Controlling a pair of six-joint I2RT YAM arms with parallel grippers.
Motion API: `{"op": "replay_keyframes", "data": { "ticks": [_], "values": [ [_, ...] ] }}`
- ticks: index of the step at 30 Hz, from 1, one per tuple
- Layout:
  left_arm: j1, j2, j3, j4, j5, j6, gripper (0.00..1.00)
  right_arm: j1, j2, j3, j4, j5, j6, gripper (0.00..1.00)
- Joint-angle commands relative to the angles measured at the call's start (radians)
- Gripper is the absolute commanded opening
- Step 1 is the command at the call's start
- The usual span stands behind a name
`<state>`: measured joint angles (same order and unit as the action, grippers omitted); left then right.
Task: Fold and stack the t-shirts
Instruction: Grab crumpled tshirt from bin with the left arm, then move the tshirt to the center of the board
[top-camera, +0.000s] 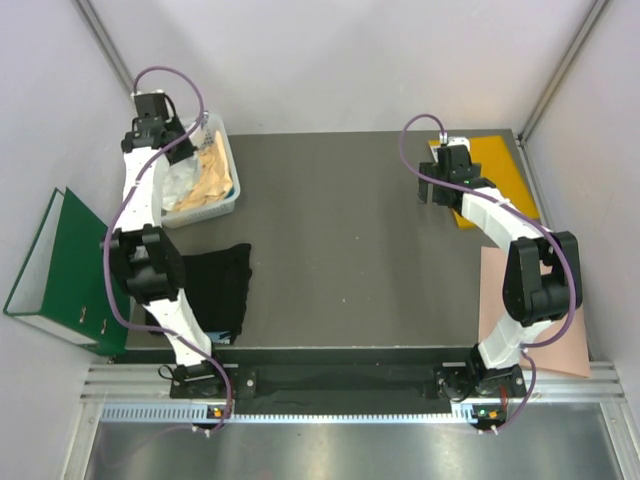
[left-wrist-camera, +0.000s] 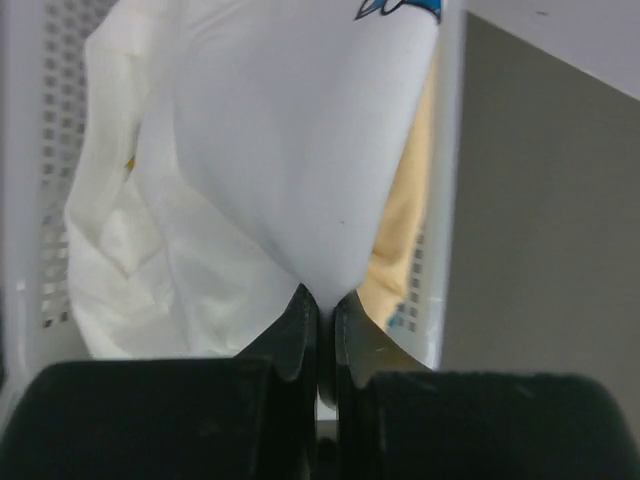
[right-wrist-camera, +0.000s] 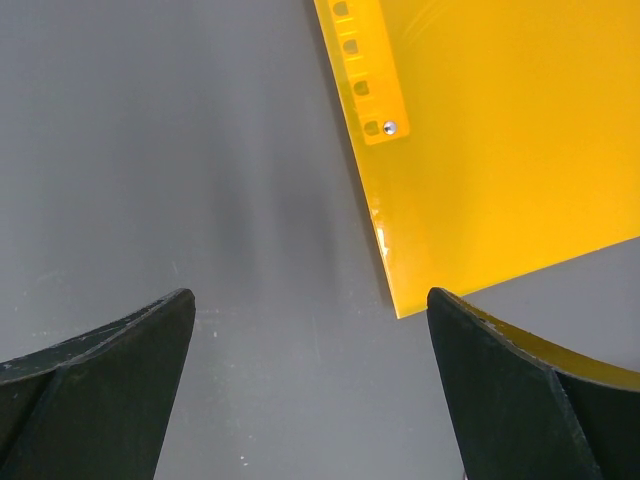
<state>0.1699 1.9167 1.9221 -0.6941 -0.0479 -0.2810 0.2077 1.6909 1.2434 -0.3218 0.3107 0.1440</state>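
1. Right now the white t-shirt (left-wrist-camera: 290, 150) is caught between the jaws of the left gripper (left-wrist-camera: 322, 310). The jaws are pressed together on one thin tip of the cloth.
2. From that tip the shirt runs straight ahead of the jaws. It gets wider as it goes, like a cone. Its small blue print sits at the far end, a bit to the jaws' right.
3. More white cloth lies in a soft, crumpled heap ahead of the jaws and to their left. The heap is inside the white basket (left-wrist-camera: 40, 150). The basket's holey walls stand on both sides of the jaws.
4. A tan cloth (left-wrist-camera: 400, 240) lies just to the right of the jaws, touching the white shirt. The jaws do not seem to hold it.
5. I think the next move is to lift the shirt out of the basket. The pull should go up and back along the line of the cloth. Then the heap can follow and not catch on a wall.
6. The black t-shirt (top-camera: 218, 285) lies on the table (top-camera: 350, 230), well behind the left jaws and near that arm's base.
7. The right gripper (right-wrist-camera: 310, 380) is well apart from both shirts. Its jaws are spread wide and hold nothing. The yellow envelope (right-wrist-camera: 500, 150) lies ahead of them, to their right. The left arm is much nearer to the shirts.
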Motion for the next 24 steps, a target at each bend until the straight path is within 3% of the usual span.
{"op": "replay_keyframes", "data": {
  "ticks": [1,7,14,19,23,24],
  "values": [
    [-0.128,-0.136,0.061,0.206,0.235,-0.046,0.0,0.012,-0.014,0.005,0.029,-0.007,0.035,1.0],
    [-0.401,-0.137,0.216,0.245,0.287,-0.06,0.0,-0.004,-0.005,0.03,0.023,-0.012,0.069,1.0],
    [-0.515,-0.067,0.293,0.333,0.58,-0.245,0.0,-0.105,-0.008,0.025,0.03,-0.065,0.135,1.0],
    [-0.512,-0.128,0.019,0.372,0.583,-0.299,0.0,-0.194,-0.033,0.005,0.032,-0.07,0.135,1.0],
    [-0.503,-0.137,-0.231,0.215,0.566,-0.239,0.0,-0.254,-0.068,-0.01,0.03,-0.062,0.114,1.0],
    [-0.495,-0.124,-0.309,0.176,0.575,-0.221,0.04,-0.257,-0.074,-0.016,0.032,-0.062,0.105,1.0]
  ]
}}
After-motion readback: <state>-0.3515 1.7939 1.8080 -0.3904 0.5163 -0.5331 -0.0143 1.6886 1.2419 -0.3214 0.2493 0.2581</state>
